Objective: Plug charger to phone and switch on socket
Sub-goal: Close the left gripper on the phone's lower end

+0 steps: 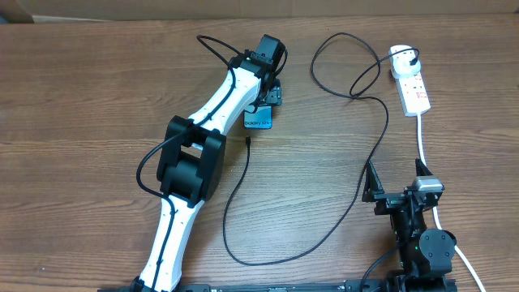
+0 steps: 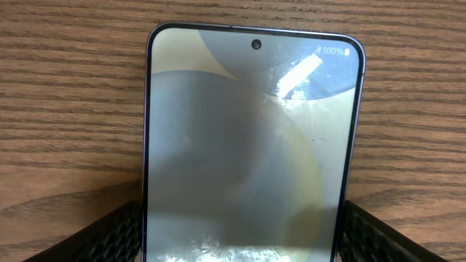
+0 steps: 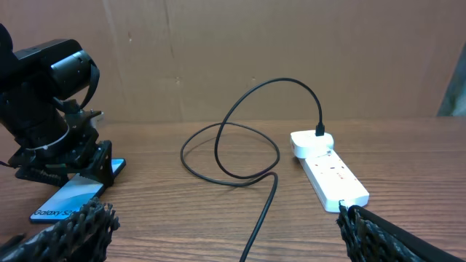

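Black cable, its tip loose on the counter just beside my left hand, which straddles the phone, grip uncertain. My right hand gapes empty, the socket ahead of it. Plugging and switching remain.

You have one phone, one thin black charger cable, one white socket block with a single thick white cord, and two robot arms, the left arm and the right arm, at one wooden table.
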